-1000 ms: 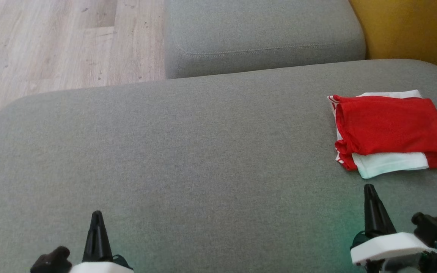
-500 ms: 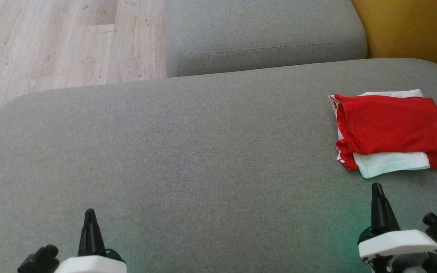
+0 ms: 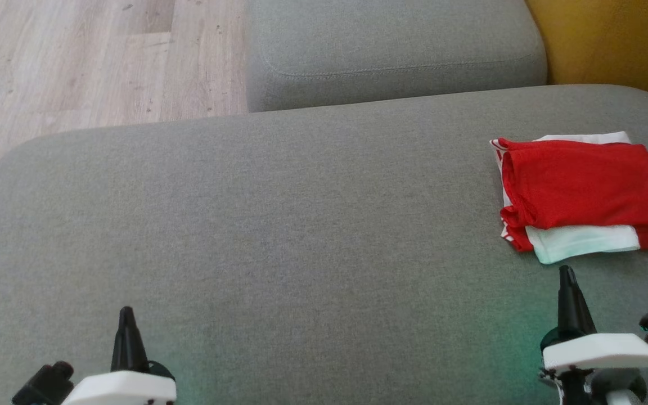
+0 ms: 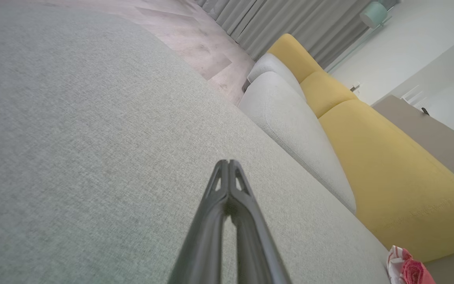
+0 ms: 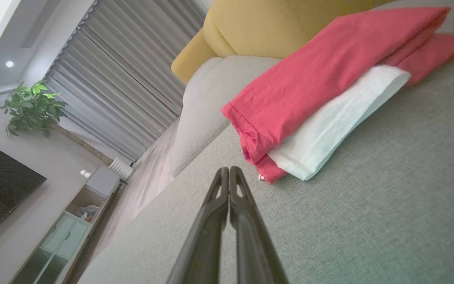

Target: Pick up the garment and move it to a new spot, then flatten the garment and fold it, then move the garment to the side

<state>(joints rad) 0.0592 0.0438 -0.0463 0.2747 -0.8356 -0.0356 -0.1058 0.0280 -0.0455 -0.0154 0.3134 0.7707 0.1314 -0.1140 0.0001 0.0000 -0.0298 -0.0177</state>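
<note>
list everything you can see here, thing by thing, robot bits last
garment: one, red and white, folded, right side of the big cushion
big cushion: one, grey, beneath both tools
small cushion: one, grey, beyond the big one
sofa back: one, yellow, far right
floor: one, pale wood, far left
curtains: one set, grey, background
plant: one, green, beside the curtains
cabinet: one, pale, below the plant
left tool: one, dark, shut, lower left
right tool: one, dark, shut, near the garment

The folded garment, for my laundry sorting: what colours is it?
Red with white garment; right wrist view shows it best.
</note>
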